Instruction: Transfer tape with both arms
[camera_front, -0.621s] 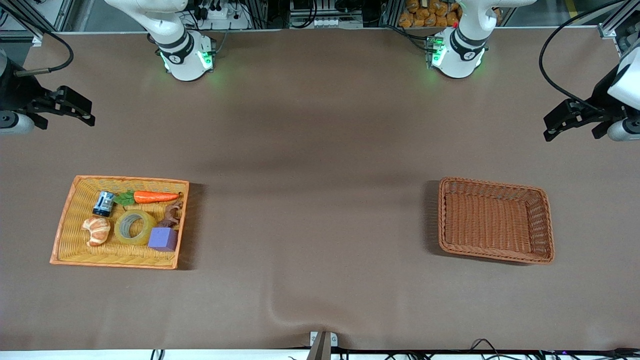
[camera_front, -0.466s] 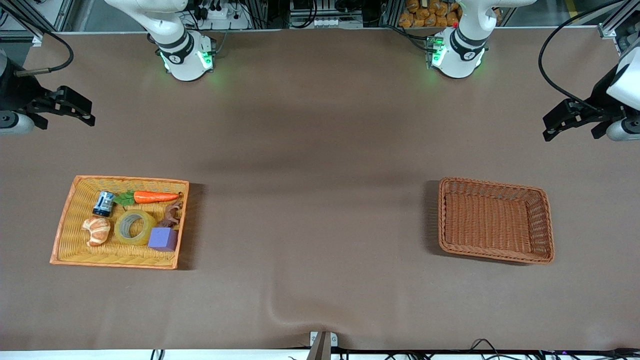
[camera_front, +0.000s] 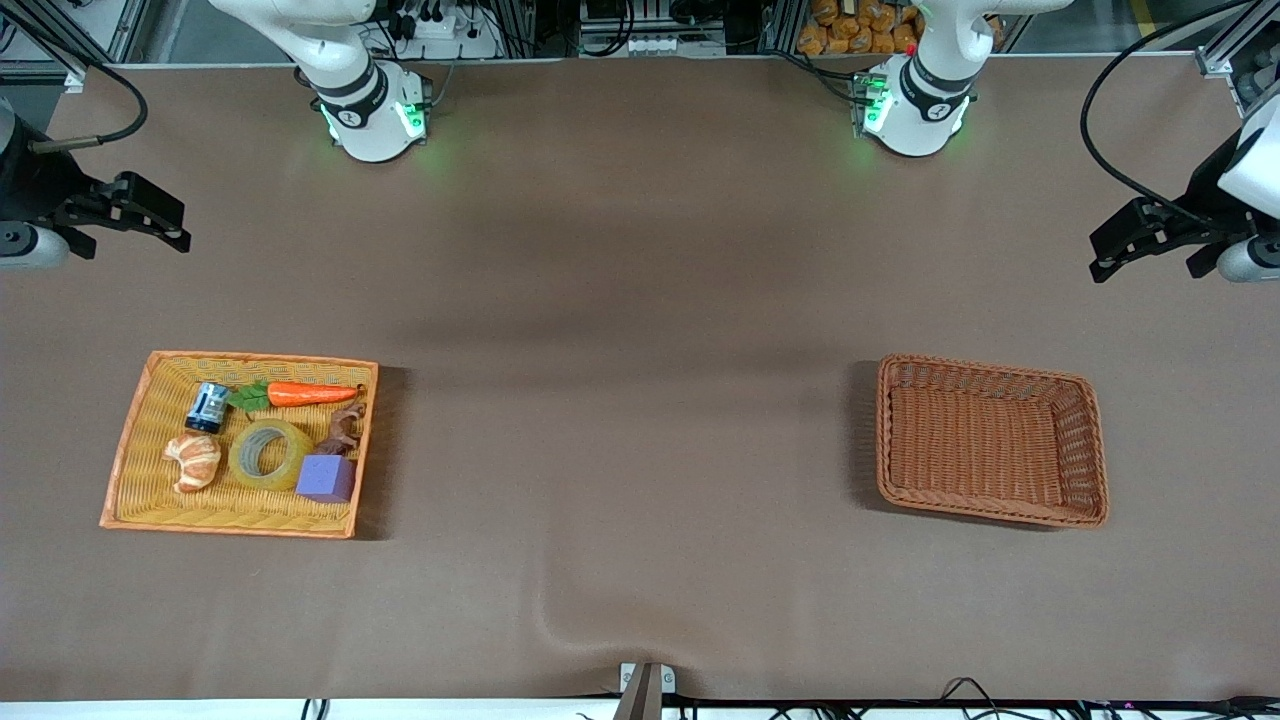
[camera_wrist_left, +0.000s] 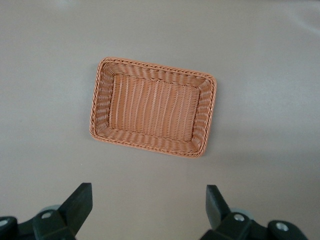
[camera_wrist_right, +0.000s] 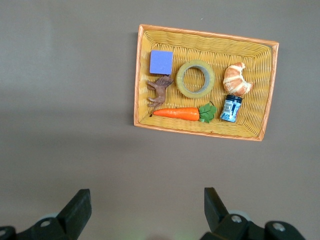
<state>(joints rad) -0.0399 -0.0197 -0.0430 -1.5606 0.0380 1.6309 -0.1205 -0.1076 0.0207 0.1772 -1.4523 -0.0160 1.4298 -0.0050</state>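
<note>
The tape (camera_front: 267, 454), a translucent yellowish ring, lies flat in the yellow wicker tray (camera_front: 140, 420) at the right arm's end of the table. It also shows in the right wrist view (camera_wrist_right: 195, 79). My right gripper (camera_front: 150, 215) hangs high over the bare table at that end, open and empty (camera_wrist_right: 145, 205). My left gripper (camera_front: 1135, 240) hangs high over the table at the left arm's end, open and empty (camera_wrist_left: 148, 202). Both are well apart from the tape.
In the tray with the tape lie a carrot (camera_front: 300, 393), a croissant (camera_front: 194, 462), a purple block (camera_front: 325, 478), a brown animal figure (camera_front: 343, 428) and a small can (camera_front: 207, 407). An empty brown wicker basket (camera_front: 1095, 450) sits toward the left arm's end.
Nothing has moved.
</note>
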